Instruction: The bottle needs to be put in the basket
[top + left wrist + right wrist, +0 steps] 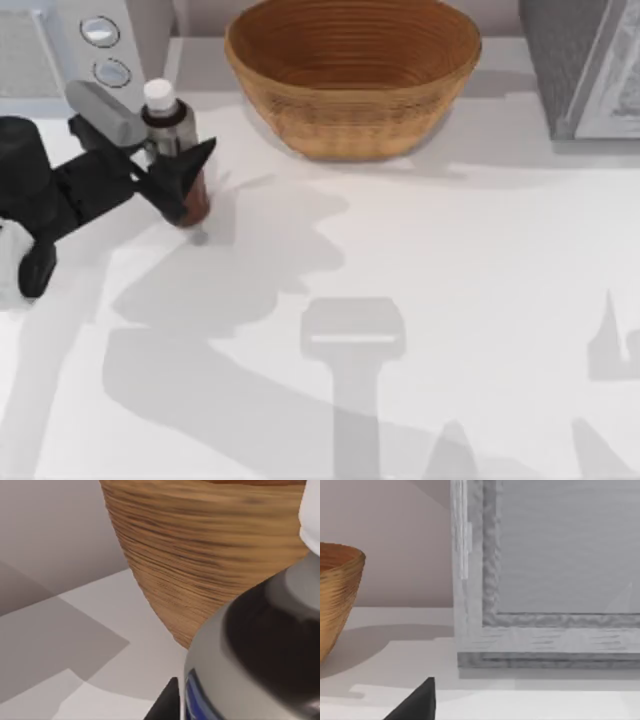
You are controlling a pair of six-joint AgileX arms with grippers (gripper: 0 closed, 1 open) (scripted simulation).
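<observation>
The bottle [176,140], with a white cap, grey label and reddish-brown base, stands slightly tilted at the table's left, its base at or just above the surface. My left gripper [186,180] is shut on its lower body, one dark finger on each side. In the left wrist view the bottle [260,645] is very close, with the basket's woven wall [200,555] behind it. The wide tan basket [352,95] sits at the back middle, to the right of the bottle and farther back. A dark part of my right gripper [417,705] faces a grey panel, with the basket's edge [337,595] off to one side.
A white appliance with two round knobs [100,40] stands at the back left, close behind the bottle. A grey textured box [580,60] occupies the back right, and in the right wrist view its framed face [545,580] is near. Arm shadows lie across the white table [450,260].
</observation>
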